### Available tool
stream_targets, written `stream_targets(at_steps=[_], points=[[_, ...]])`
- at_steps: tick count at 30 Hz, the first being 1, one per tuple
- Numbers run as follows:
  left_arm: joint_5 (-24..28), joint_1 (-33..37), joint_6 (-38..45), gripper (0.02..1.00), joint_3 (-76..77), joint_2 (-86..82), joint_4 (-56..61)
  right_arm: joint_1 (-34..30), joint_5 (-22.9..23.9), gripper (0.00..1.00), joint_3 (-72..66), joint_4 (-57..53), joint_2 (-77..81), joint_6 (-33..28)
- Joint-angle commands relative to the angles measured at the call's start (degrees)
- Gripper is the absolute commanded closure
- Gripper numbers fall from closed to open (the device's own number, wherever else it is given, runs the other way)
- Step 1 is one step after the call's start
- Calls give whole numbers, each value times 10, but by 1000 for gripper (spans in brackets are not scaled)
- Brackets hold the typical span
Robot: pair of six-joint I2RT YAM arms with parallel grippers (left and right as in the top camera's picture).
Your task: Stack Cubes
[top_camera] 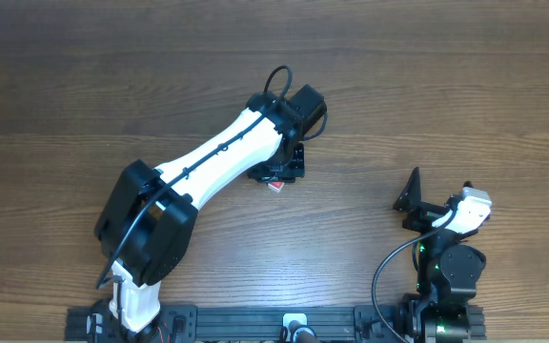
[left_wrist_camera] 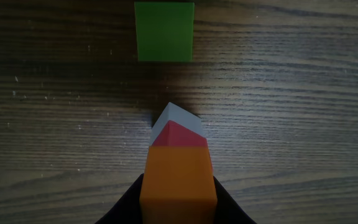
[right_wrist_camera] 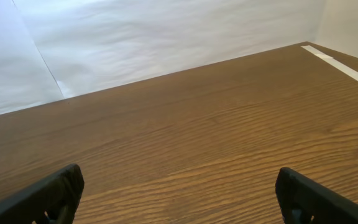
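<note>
Left gripper: you had it over the middle of the table. Its jaws pinched the orange cube from both sides, as far as the dark fingers flanking it showed.
Orange cube: it sat between the left jaws, straight above the red cube. You could not tell whether it rested on the red cube or hung just clear.
Red cube: it lay beneath the orange cube and on top of the white one. Only a strip of it showed past the orange edge.
White cube: this was the bottom of the pile, on the table. It was turned a little off square, with a corner pointing toward the green cube.
Green cube: it lay alone on the table, apart from the pile and in line ahead of the left gripper. It was likely set aside as the last piece to go on.
Right gripper: it stood well above the table by its own base at the table's right, well apart from every cube. Its jaws were spread wide with nothing between them, probably to leave the left arm room.
Step in hand: you were, by judgement, seating the orange cube as the third layer.
Reason for grip: the side pinch left the cube's underside free to meet the red face squarely.
Risk: the skewed white base could let the pile shift once you released.
</note>
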Motion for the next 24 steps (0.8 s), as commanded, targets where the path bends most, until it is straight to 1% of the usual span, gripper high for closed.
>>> stream_targets(at_steps=[1,24], points=[[5,3,9,976,9,8,2,2,10,7,3,-12,-1,-3],[-2,3,11,980,9,8,13,2,10,9,3,-12,-1,-3]])
